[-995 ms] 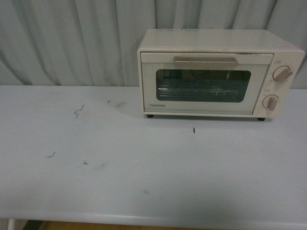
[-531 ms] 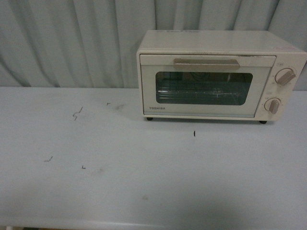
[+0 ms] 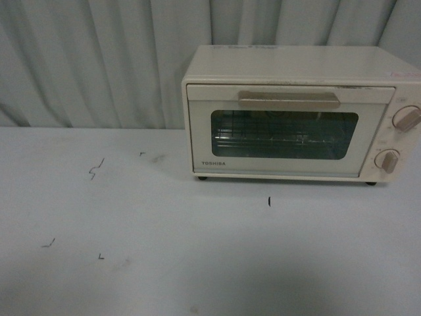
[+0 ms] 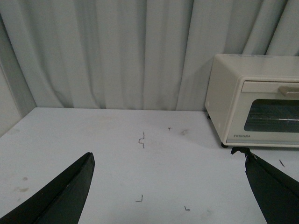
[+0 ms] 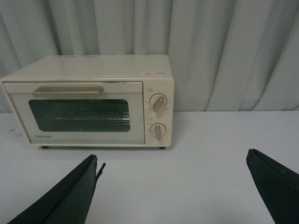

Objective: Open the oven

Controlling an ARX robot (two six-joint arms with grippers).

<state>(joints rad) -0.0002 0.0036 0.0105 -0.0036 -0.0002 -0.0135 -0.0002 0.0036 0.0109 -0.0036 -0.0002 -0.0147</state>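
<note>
The cream-white Toshiba oven (image 3: 289, 112) stands at the back right of the white table, its glass door shut and its beige bar handle (image 3: 288, 99) across the top of the door. A wire rack shows behind the glass. Two dial knobs (image 3: 388, 160) sit on its right side. It also shows in the left wrist view (image 4: 254, 105) and in the right wrist view (image 5: 88, 100). My left gripper (image 4: 168, 161) is open and empty, well short of the oven and to its left. My right gripper (image 5: 173, 161) is open and empty, in front of the oven. Neither arm shows in the front view.
A pleated grey curtain (image 3: 99, 59) hangs behind the table (image 3: 164, 263). Small black marks (image 3: 96, 169) dot the table top to the left of the oven.
The front view has moved closer to the oven, which now looks larger and reaches the right edge. The oven door stays shut.
</note>
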